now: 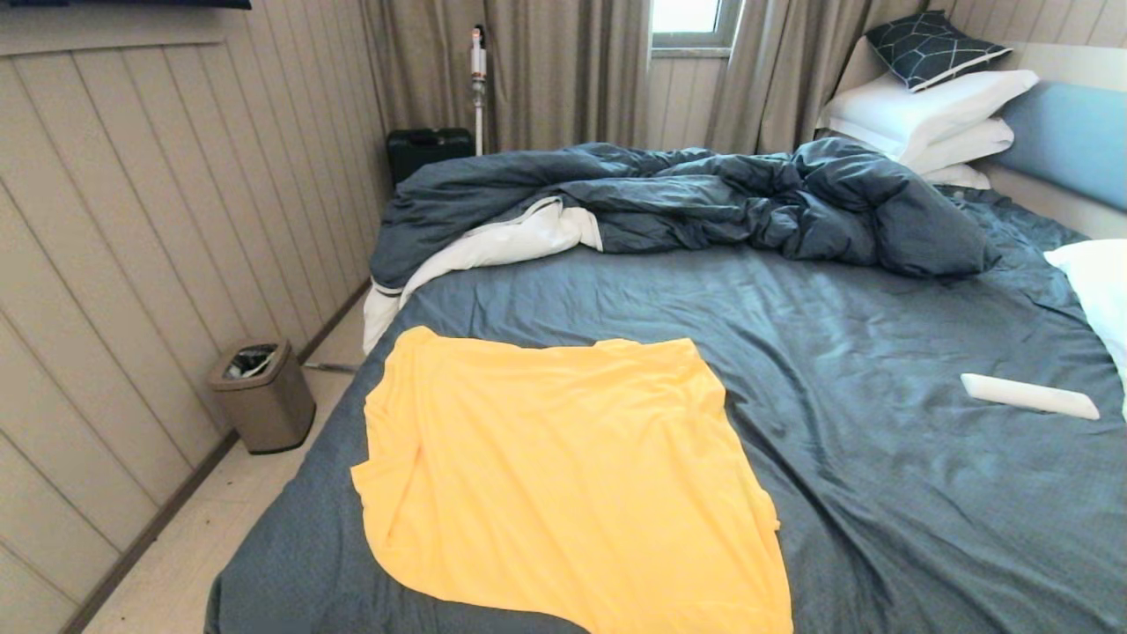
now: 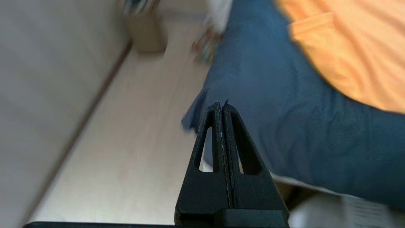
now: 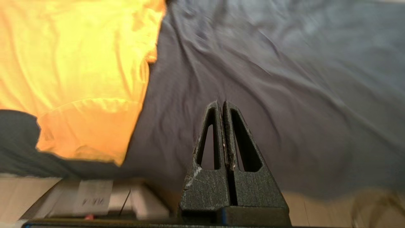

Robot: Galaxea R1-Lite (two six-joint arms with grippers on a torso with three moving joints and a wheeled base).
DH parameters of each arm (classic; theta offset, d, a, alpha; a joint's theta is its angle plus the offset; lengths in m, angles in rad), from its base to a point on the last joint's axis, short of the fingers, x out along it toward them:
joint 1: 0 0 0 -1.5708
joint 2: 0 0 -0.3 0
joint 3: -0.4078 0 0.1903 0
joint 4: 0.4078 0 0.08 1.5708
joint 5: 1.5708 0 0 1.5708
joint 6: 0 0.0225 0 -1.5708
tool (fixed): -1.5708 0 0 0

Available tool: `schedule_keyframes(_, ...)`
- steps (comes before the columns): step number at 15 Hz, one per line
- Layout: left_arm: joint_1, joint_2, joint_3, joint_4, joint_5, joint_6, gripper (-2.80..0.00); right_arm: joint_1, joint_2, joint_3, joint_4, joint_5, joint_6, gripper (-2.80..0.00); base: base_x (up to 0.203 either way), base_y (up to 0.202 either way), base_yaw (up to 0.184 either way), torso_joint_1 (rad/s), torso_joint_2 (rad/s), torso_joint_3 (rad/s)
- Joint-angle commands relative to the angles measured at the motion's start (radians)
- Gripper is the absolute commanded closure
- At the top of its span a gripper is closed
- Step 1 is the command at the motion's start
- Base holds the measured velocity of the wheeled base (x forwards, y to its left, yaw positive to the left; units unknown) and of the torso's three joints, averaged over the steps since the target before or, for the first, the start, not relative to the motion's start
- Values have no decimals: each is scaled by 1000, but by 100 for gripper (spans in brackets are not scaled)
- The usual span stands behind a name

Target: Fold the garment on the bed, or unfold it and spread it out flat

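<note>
A: One large bright yellow thin-fabric T-shirt (image 1: 563,475) lay spread on the near left part of the wide bed's dark blue-grey sheet (image 1: 880,458), its near hem reaching the bed's edge. How would it handle?

B: Probably light, soft and limp, sliding easily; a pinch at a corner or sleeve edge looked best.

A: And the tools?

B: Left gripper (image 2: 222,106) hung beyond the bed's near left corner, above the floor, fingers pressed together, holding nothing. Right gripper (image 3: 220,104) hung over bare sheet right of the shirt, likewise closed and empty.
</note>
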Motion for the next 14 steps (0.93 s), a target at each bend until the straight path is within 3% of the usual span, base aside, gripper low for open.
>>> schedule_keyframes(1, -14, -64, 95, -156, -56, 36, 0, -7, -50, 175, -195, 28, -29, 0, 0, 0, 0, 0, 0, 0)
schedule_keyframes(4, -34, -241, 93, -97, -78, 56, 0, -9, -65, 293, -336, 85, -79, 0, 0, 0, 0, 0, 0, 0)
schedule_keyframes(6, -45, -255, 97, -89, -75, 20, 0, -9, -93, 319, -367, 77, -115, 0, 0, 0, 0, 0, 0, 0)
schedule_keyframes(8, -44, -254, 97, -86, -77, 27, 0, -9, -93, 338, -494, 54, -159, 0, 0, 0, 0, 0, 0, 0)
schedule_keyframes(11, -44, -253, 97, -87, -77, 26, 0, -9, -93, 341, -463, 45, -116, 0, 0, 0, 0, 0, 0, 0)
schedule_keyframes(14, -44, -254, 97, -94, -58, -54, 0, -9, -93, 341, -464, 37, -106, 0, 0, 0, 0, 0, 0, 0)
